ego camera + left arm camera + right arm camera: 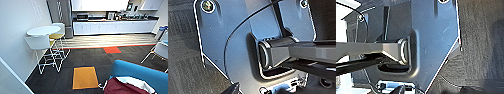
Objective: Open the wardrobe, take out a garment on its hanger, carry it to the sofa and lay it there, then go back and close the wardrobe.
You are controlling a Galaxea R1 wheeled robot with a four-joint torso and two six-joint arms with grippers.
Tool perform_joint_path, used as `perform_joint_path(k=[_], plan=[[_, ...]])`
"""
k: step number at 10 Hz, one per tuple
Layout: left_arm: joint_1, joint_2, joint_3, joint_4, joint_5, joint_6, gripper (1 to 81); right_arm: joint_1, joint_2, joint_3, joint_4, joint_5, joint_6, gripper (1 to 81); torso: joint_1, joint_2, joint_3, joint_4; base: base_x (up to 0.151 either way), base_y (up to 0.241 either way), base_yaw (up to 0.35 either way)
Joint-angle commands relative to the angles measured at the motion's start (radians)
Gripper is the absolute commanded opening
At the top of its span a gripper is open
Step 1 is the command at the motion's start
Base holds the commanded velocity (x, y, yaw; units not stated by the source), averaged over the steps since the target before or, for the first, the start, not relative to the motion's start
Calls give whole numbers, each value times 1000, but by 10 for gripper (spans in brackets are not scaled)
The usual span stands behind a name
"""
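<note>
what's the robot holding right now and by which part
Nothing, with either gripper. The maroon garment lies on the blue sofa with no gripper seen on it.

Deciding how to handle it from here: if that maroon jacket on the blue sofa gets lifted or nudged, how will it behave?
The garment looks like soft cloth lying in folds, so probably floppy, sagging wherever unsupported. It lies on the sofa, so a push would likely bunch it rather than slide it whole. Probably light for its bulk.

Blue sofa [147, 75] bearing the maroon garment [125, 87] (white collar showing), on dark carpet [82, 56].
</note>
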Motion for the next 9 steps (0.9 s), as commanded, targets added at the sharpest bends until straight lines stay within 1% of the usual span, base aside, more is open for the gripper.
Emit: perform_joint_path(k=[1,5,9], plan=[[-18,-9,6,-4,66,0,811,13,-22,-19,-7,-65,-3,811,0,0,0,0,0,0,231],[-18,-6,6,-4,66,0,811,16,-7,-25,-4,-66,-3,811,0,0,0,0,0,0,231],[-18,-4,6,-4,66,0,811,20,17,-61,-1,-68,-3,811,0,0,0,0,0,0,231]])
